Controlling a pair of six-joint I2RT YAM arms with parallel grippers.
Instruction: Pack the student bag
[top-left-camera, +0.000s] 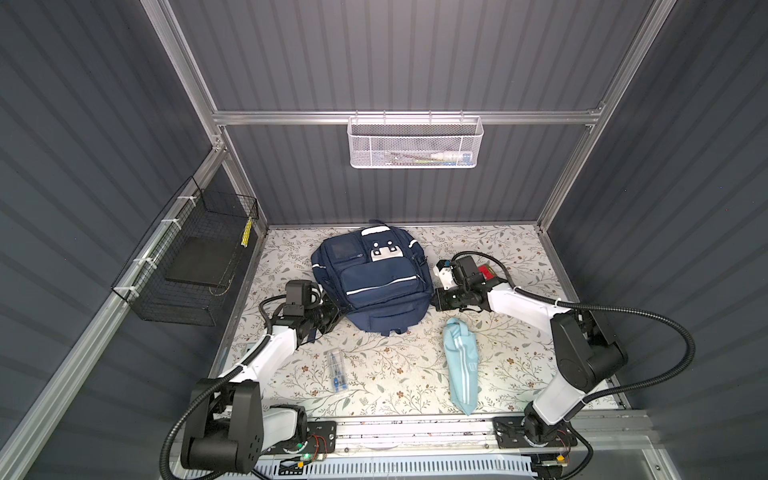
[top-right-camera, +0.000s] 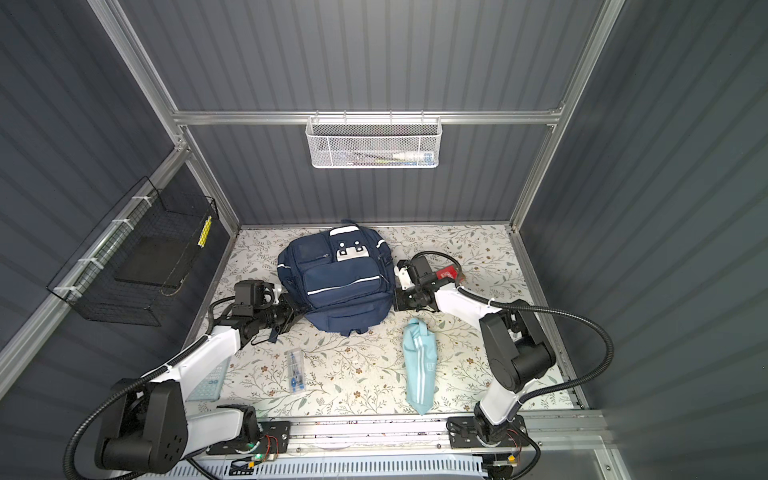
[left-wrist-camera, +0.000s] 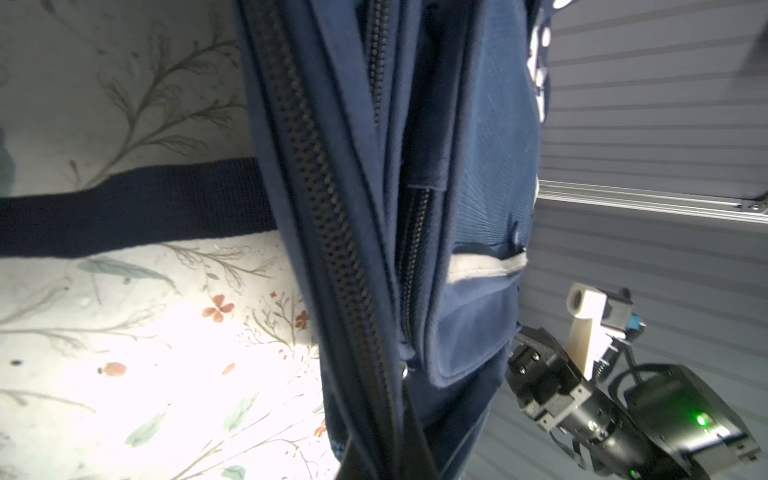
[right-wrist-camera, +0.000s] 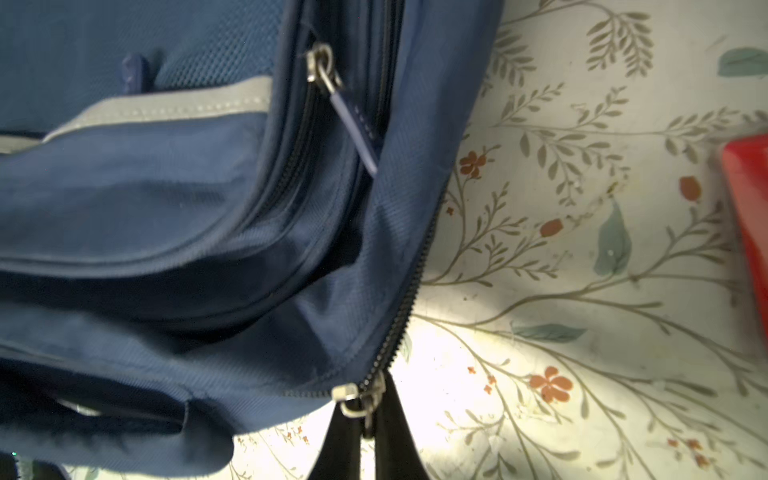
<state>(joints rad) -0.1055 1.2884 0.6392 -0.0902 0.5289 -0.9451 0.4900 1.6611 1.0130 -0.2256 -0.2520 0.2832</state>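
Right wrist view has the good stuff: the right gripper (right-wrist-camera: 365, 436) is clamped shut on the zipper pull (right-wrist-camera: 358, 401) of the main zip, with the slider sitting right at its fingertips. The student bag (top-left-camera: 372, 282) lies flat on the floral table (top-left-camera: 395, 386), sandwiched between the two grippers. The left gripper (left-wrist-camera: 388, 457) is pinched closed on the bag's side seam, zip teeth running straight away from its tips.

So my read is we're at the unzip-the-main-compartment step. Tips: pull along the zip line, not up off the table, or the slider will likely jam on the curved corner ahead of the right fingertips. The left one is the anchor, so it should tension the fabric away from the right gripper.

The light-blue pouch (top-left-camera: 459, 365) lies back toward the right arm's base, looks clear of the pull path. There's a red thing (right-wrist-camera: 748, 216) off to the side of the right gripper, can't tell what it is.
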